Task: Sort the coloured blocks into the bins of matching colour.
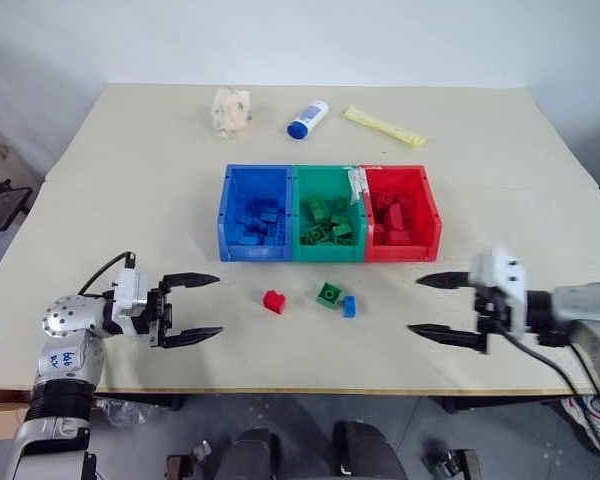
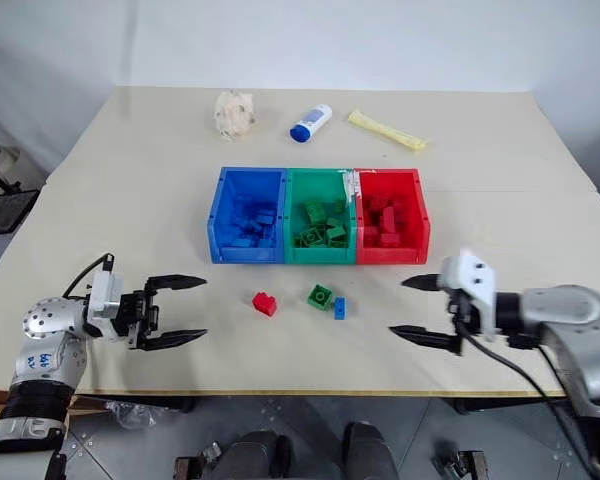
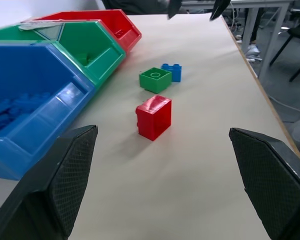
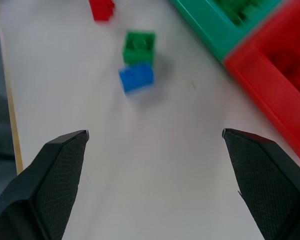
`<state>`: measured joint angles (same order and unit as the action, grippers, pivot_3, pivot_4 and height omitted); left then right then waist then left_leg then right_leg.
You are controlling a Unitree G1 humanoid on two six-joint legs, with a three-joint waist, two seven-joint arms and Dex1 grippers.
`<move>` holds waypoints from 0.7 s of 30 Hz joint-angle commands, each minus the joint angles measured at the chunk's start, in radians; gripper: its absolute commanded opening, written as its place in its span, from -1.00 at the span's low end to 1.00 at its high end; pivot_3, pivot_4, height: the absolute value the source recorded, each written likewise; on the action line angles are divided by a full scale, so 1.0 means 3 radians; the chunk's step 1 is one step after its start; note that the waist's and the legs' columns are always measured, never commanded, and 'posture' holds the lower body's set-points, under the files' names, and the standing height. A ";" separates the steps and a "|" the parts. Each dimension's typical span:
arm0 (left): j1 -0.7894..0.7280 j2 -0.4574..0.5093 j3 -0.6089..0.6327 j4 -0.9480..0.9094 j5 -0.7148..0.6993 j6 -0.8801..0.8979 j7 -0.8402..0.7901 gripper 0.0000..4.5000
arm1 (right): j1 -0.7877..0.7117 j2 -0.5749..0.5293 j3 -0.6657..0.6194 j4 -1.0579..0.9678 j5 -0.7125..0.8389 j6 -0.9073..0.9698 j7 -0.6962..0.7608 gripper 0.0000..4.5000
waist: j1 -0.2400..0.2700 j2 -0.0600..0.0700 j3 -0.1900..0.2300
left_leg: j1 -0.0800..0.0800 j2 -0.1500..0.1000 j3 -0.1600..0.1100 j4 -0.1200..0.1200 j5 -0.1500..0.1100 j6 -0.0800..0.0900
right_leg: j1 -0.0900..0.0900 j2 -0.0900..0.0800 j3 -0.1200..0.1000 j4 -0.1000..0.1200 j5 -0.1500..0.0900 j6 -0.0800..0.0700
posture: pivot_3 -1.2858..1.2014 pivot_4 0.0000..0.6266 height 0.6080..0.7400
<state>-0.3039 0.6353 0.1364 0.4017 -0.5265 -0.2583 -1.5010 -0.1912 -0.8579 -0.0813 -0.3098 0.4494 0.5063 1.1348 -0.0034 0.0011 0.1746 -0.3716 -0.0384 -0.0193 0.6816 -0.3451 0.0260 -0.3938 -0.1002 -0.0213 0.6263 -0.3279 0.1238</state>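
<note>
Before bins [image 1: 328, 250]: red block [image 1: 273, 301], green block [image 1: 329, 294], blue block [image 1: 349, 306] upright; left gripper [image 1: 194, 308], right gripper [image 1: 435, 306] gaping, empty.

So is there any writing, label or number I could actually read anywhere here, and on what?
Blue handwritten marks on the left arm's silver joint: too small to read.
White bottle with the blue cap: no readable label.
Yellow packet: no readable print.
Bins and blocks: no text.
</note>
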 commanded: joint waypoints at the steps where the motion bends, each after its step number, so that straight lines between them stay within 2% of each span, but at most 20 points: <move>1: 0.0097 -0.0004 0.0025 -0.0220 -0.0107 0.0037 -0.0145 1.00 | -0.0242 0.0223 0.0322 0.0054 -0.0146 -0.0030 -0.0179 0.99 | 0.0001 0.0000 0.0000 | 0.0000 0.0000 0.0000 0.0000 0.0000 0.0000 | 0.0000 0.0000 0.0000 0.0000 0.0000 0.0000 | 0.03 -0.52 1.00; 7: 0.0282 -0.0008 0.0066 -0.0418 -0.0127 0.0075 -0.0069 1.00 | -0.0484 0.0563 0.0803 0.0501 -0.0583 -0.0282 -0.0380 0.99 | 0.0004 0.0000 0.0000 | -0.0001 -0.0002 -0.0002 0.0000 0.0000 0.0001 | 0.0000 -0.0001 -0.0002 0.0001 0.0000 0.0000 | 0.03 -0.52 1.00; 12: 0.0428 -0.0036 0.0093 -0.0579 -0.0139 0.0084 0.0022 1.00 | -0.0536 0.0807 0.0953 0.0803 -0.0757 -0.0488 -0.0493 0.99 | -0.0002 0.0000 0.0000 | -0.0001 -0.0002 -0.0001 -0.0001 0.0000 0.0001 | -0.0002 -0.0001 -0.0002 0.0002 0.0000 0.0000 | 0.03 -0.52 1.00; 16: 0.0507 -0.0052 0.0103 -0.0661 -0.0133 0.0091 0.0053 1.00 | -0.0525 0.0880 0.0949 0.0874 -0.0776 -0.0545 -0.0495 0.61 | -0.0010 0.0000 0.0000 | 0.0002 -0.0002 -0.0001 0.0000 0.0000 0.0000 | 0.0000 0.0000 -0.0002 0.0003 0.0000 0.0000 | 0.03 -0.52 1.00; 21: 0.0531 -0.0055 0.0108 -0.0676 -0.0137 0.0083 0.0062 1.00 | -0.0480 0.0853 0.0883 0.0683 -0.0678 -0.0481 -0.0459 -0.13 | -0.0005 0.0000 0.0000 | 0.0002 -0.0002 -0.0001 0.0000 0.0000 0.0001 | 0.0000 0.0000 -0.0002 0.0004 0.0000 0.0000 | 0.03 -0.52 1.00</move>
<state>-0.1494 0.6220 0.1473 0.2331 -0.5461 -0.2300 -1.4851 -0.3444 -0.5973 0.1906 -0.0609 0.2246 0.3532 0.9832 -0.0050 0.0011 0.1746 -0.3710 -0.0388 -0.0196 0.6815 -0.3452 0.0262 -0.3938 -0.1001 -0.0219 0.6273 -0.3279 0.1237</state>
